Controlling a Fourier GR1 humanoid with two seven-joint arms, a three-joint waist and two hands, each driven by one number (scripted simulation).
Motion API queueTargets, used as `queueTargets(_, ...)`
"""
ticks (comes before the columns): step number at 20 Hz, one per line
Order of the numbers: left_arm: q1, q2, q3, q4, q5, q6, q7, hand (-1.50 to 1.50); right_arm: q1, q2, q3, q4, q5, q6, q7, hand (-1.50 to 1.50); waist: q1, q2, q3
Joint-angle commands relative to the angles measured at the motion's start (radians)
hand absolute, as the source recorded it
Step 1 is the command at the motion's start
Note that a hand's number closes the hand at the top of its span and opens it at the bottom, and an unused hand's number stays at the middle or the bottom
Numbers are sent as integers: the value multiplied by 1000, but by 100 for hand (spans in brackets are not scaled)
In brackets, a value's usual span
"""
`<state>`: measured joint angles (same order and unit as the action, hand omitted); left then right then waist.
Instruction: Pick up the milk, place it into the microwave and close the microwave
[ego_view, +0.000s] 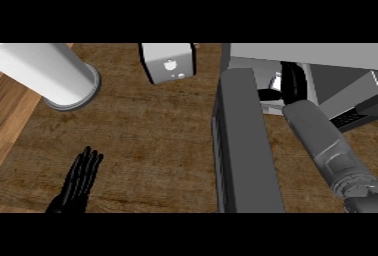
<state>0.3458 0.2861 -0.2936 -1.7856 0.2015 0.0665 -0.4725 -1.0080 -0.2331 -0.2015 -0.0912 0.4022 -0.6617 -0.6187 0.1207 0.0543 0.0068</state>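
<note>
The right hand (293, 80) is deep inside the microwave (325, 75), its black fingers reaching past the door edge; they appear to be curled about something pale and rounded there, probably the milk (270, 89), though the door hides so much of it that I cannot tell whether the hand holds it or only rests beside it. The grey right forearm runs from the lower right corner up into the opening.

The microwave door (244, 145) stands wide open, seen edge-on as a long dark slab running down the middle of the wooden counter (148, 140).

A milk container of this kind is likely light and fairly stiff, with smooth sides that could slip, so the sensible hold is round its middle, fingers on one side and thumb opposite, keeping it upright.

The left hand (80, 180) rests at the lower left, fingers straight and up, holding nothing. Farther off stand a white cylinder (52, 75) at upper left and a small white appliance (168, 62) at top centre.
</note>
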Motion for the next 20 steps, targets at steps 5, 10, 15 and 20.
queueTargets(5, -11, -14, -15, 2, 12, -21, -1, -150, 42, 42, -77, -35, -80, 101, -114, -150, -24, -12, -1)
queueTargets(10, -34, -48, -52, 35, -43, 11, -4, -150, 98, 44, -126, -37, -130, 170, -182, -150, -46, -18, -2)
queueTargets(15, -24, -51, -66, 8, -62, 24, 15, -150, 199, 47, -161, -33, -167, 247, -283, -150, -58, -25, -2)
queueTargets(20, -56, -71, -79, 41, -74, 24, 25, -150, 232, 20, -177, -35, -184, 341, -336, -150, -64, -27, -2)
